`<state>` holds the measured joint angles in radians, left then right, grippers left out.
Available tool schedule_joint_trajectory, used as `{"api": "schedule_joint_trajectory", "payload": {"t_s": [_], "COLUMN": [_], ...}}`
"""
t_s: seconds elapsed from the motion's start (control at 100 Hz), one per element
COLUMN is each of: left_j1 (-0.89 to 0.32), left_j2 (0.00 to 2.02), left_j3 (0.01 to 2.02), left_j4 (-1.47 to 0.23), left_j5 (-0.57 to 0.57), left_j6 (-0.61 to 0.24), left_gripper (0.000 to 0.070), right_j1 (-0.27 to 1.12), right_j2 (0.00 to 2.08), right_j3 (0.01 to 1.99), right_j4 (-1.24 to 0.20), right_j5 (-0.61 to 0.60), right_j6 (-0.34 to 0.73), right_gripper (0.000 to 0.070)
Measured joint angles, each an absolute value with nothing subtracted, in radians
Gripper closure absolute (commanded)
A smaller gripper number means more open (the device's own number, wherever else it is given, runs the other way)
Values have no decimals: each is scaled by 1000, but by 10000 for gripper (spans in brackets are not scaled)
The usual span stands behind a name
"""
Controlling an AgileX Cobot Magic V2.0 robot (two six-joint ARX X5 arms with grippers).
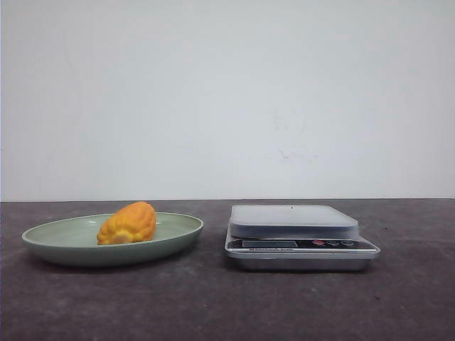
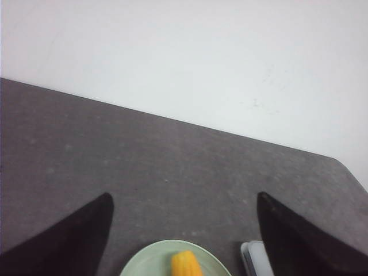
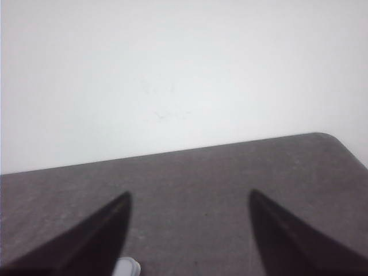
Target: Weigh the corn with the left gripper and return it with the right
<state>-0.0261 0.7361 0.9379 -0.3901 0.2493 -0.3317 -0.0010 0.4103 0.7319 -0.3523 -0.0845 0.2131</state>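
— Where is the corn (image 1: 128,223) just now?

— It lies on its side in the pale green plate (image 1: 50,240), well in from the rim; the plate sits on the dark desk (image 1: 213,305); seen from my left wrist, the cob's orange-yellow tip (image 2: 186,264) shows between and below my two dark fingers (image 2: 69,238), beneath the left hand (image 2: 184,236), with the plate's rim (image 2: 141,261) around it.

— And your left hand, what is it doing?

— It is spread wide and holds nothing; the fingers stand well apart, above the desk and clear of the cob.

— The right one?

— My right hand (image 3: 187,236) is likewise spread, with nothing between its fingers (image 3: 92,241); under it I see bare desk, the white wall (image 3: 172,69) beyond, and one pale corner of something near the left finger, too small to name for certain.

— Where is the scale?

— The scale (image 1: 298,236) stands just beside the plate, on the side toward my right hand, not touching it; its grey platform carries nothing; from my left wrist only its corner (image 2: 253,259) shows, close by the plate; neither hand appears in the front view.
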Motion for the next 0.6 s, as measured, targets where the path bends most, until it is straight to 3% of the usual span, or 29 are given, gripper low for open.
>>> {"api": "schedule_joint_trajectory", "payload": {"t_s": [0.24,0.6], "left_j1": [-168,-396], "left_j2": [903,1234], "left_j3": [1081,1127], "left_j4": [-435,-490], "left_j5": [250,99], "left_j6": [-297,-235], "left_gripper": [202,202], "right_j1": [-1,-1], "right_j2": [469,664], "right_j3": [844,1001], "right_j4": [-452,-640], "right_j5": [-158,-233], "right_j6": [213,213], "right_gripper": [224,146]}}
